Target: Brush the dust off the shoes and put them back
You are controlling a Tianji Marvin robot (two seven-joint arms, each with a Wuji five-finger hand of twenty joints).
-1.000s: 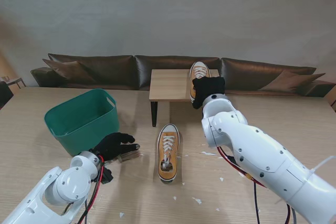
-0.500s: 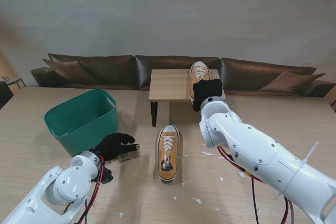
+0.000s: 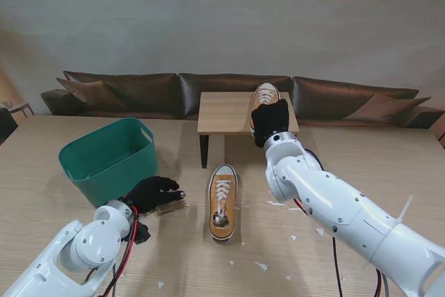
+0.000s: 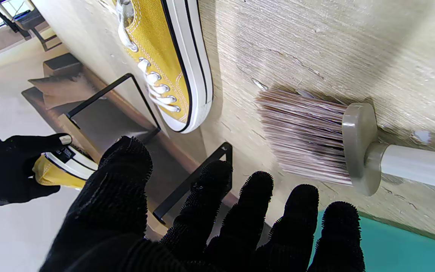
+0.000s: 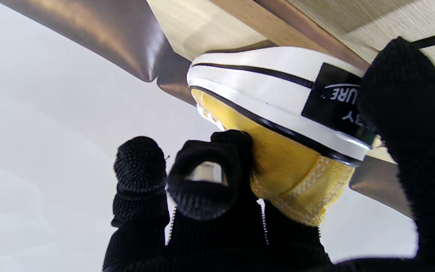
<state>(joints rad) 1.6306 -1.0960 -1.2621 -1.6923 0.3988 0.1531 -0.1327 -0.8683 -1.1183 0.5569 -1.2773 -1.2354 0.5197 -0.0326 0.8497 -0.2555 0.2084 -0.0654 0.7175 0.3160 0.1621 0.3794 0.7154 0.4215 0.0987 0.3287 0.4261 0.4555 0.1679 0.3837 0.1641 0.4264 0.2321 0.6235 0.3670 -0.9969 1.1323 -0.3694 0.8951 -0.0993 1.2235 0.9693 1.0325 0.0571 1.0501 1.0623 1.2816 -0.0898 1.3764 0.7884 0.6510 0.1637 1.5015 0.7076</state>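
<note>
Nearest: left hand [image 3: 150, 192] low over the table [image 3: 361, 151], fingers [image 4: 253, 206] spread apart and holding nothing, with the brush [image 4: 330, 145] lying just beside it on the wood, bristles toward the shoe. Just right of that, one yellow shoe [image 3: 222, 200] flat on the table, toe pointing away. Left of it, a green basket [image 3: 110, 158]. Farther off, right hand [image 3: 270, 122] clamped on the heel of the second shoe [image 5: 278, 124], at the right edge of the small side table [image 3: 222, 113]. Beyond, a brown sofa [image 3: 139, 92].
</note>
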